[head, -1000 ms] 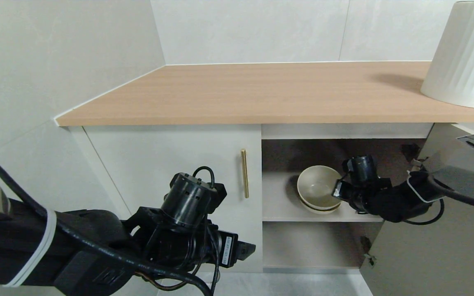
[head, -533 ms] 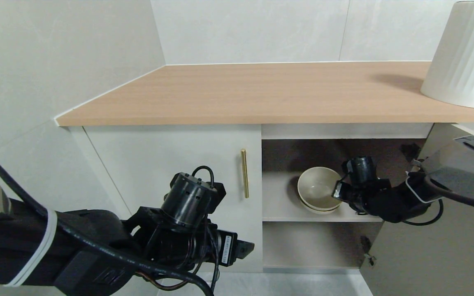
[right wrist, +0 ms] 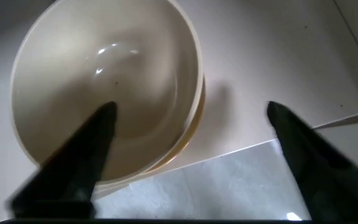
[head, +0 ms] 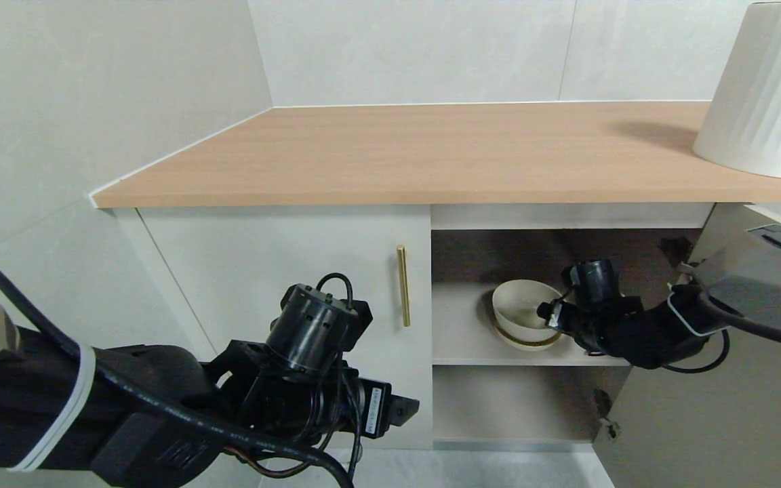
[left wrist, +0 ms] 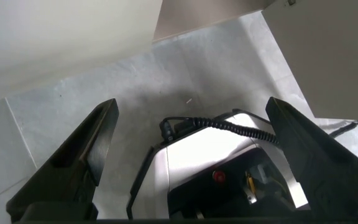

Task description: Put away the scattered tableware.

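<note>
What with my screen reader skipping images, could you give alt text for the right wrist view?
A cream bowl nested on a second bowl sits on a pale cabinet shelf. The dark fingers of the right gripper stand open astride the rim, one over the inside, one over the shelf.

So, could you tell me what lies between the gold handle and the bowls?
Between handle and bowls: only the door edge and bare shelf, in the head view.
</note>
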### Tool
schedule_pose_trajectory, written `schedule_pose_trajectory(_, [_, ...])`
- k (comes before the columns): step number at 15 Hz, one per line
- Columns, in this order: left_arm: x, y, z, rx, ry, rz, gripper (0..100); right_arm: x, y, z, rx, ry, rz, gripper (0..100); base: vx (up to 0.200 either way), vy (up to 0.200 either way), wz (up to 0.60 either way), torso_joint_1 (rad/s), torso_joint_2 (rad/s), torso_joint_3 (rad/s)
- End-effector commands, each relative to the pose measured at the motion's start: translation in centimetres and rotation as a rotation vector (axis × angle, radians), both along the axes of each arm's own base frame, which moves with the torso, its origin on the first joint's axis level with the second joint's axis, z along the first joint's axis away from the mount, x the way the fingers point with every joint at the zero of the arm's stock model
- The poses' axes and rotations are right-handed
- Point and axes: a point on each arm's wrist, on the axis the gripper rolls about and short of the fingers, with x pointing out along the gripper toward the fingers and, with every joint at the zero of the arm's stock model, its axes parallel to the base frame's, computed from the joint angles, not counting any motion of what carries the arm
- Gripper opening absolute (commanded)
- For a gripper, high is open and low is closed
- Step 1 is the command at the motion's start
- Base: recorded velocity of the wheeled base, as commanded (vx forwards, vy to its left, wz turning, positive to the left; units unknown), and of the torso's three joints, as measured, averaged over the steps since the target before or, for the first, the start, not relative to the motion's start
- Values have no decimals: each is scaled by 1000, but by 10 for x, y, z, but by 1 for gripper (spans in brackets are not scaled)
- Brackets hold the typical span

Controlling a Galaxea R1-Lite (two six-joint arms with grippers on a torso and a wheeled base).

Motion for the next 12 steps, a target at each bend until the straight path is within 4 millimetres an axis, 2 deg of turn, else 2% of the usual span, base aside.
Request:
schedule_pose_trajectory(1, [0,0,1,-3,-2,2,100,-1,0,3,2,-6,1,100,0,0,0,0,0,0])
schedule_pose_trajectory(4, [0,7,16,-35,-49,24,100,-10,-1,15,7,-16,6,100,0,0,0,0,0,0])
schedule_pose_trajectory(5, [-3,18,31,-61,-94,53,100,-26,-4,32,20,-29,26,100,0,0,0,0,0,0])
schedule_pose_trajectory(7, [-10,39,56,-107,-160,99,100,-61,-5,67,21,-19,100,100,0,0,0,0,0,0])
schedule_pose_trajectory(8, [-19,56,78,-146,-221,134,100,-96,-5,102,32,-15,177,100,0,0,0,0,0,0])
schedule_pose_trajectory(9, [-29,68,90,-166,-250,148,100,-124,-6,122,43,9,231,100,0,0,0,0,0,0])
schedule_pose_trajectory(12, [-53,91,101,-197,-301,181,100,-188,-13,149,57,49,349,100,0,0,0,0,0,0])
